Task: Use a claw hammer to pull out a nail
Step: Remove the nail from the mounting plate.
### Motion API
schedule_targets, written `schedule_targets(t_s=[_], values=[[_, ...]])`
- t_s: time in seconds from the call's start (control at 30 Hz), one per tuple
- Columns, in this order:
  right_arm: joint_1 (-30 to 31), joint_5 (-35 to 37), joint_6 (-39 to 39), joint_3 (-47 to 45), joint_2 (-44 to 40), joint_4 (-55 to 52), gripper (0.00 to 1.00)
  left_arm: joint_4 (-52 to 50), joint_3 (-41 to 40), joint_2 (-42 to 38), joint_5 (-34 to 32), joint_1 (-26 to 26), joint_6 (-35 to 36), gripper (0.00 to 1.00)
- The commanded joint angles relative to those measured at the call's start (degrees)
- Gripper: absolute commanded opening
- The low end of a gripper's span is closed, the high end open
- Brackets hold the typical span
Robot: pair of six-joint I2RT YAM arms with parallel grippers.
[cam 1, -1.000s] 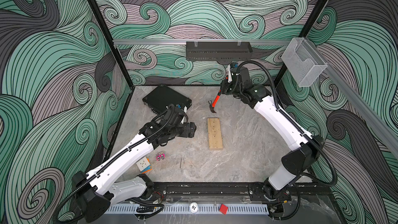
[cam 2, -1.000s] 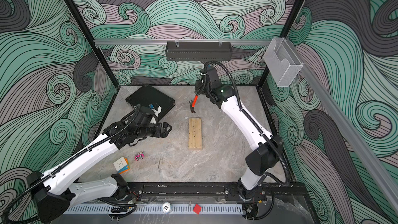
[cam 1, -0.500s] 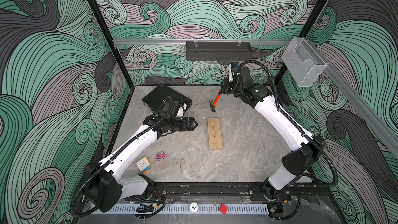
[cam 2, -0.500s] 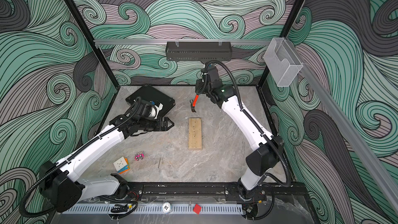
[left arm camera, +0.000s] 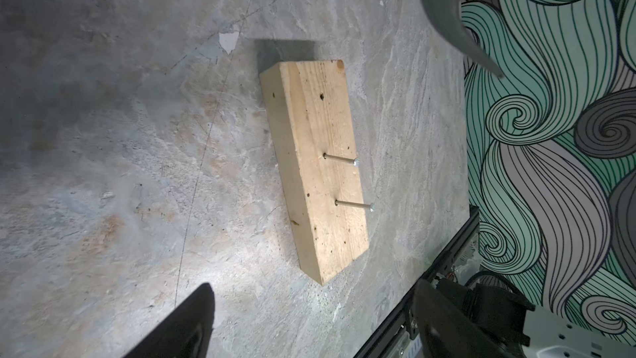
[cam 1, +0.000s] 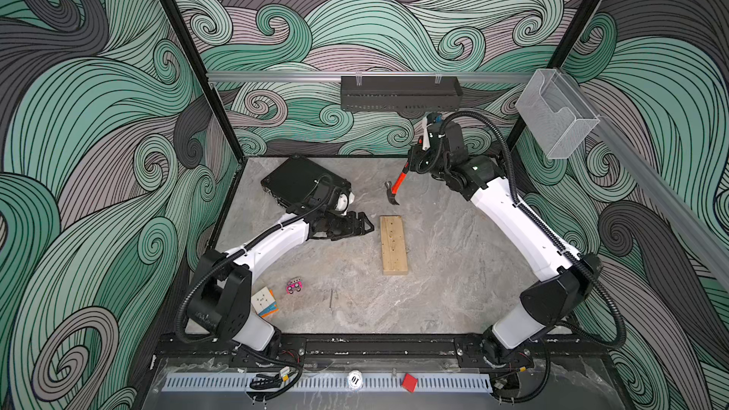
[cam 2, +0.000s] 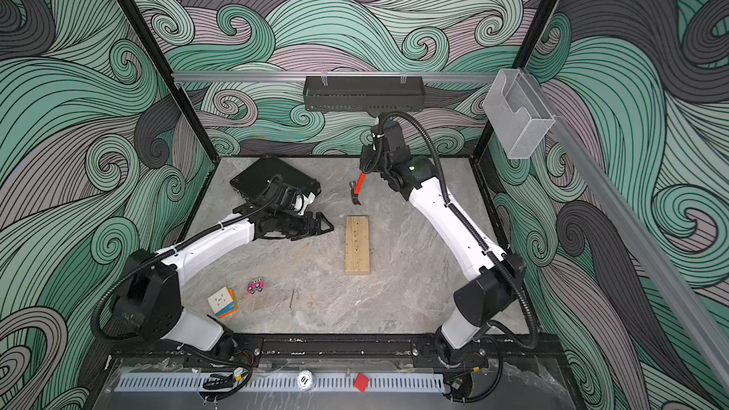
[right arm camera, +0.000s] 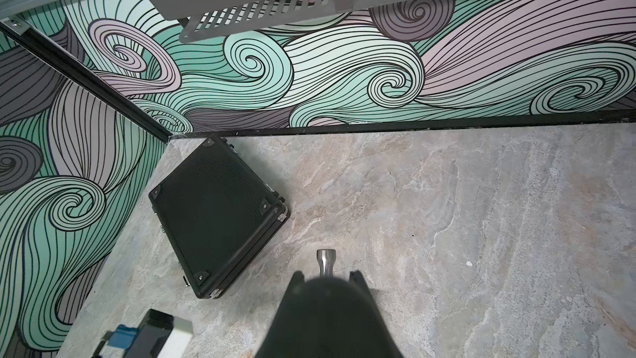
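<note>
The claw hammer hangs head-down above the back of the table, its red handle inside my shut right gripper. In the right wrist view the steel head pokes out past the gripper. A wooden block lies flat mid-table. In the left wrist view two nails stand up out of the block, and the grey hammer head shows beyond it. My left gripper is open and empty, just left of the block's far end.
A black case lies at the back left, behind the left wrist. A puzzle cube, a small pink toy and a loose nail lie at the front left. A black shelf hangs on the back wall.
My left gripper has moved right and a little back, closer to the block's far end. The right arm and hammer have held still.
</note>
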Motion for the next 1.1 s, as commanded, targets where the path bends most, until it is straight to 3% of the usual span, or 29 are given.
schedule_targets(t_s=[0.0, 0.4, 1.07], values=[[-0.4, 1.6, 0.6, 0.2, -2.7, 4.8, 0.0, 2.5, 1.1, 2.5, 2.1, 0.2, -0.6, 0.87], [-0.3, 1.3, 0.8, 0.8, -1.6, 4.5, 0.0, 4.0, 4.8, 13.0, 6.4, 0.2, -0.7, 0.83], [-0.3, 0.6, 1.6, 0.8, 0.0, 5.2, 0.0, 5.9, 7.6, 20.1, 10.4, 0.1, -1.2, 0.68]])
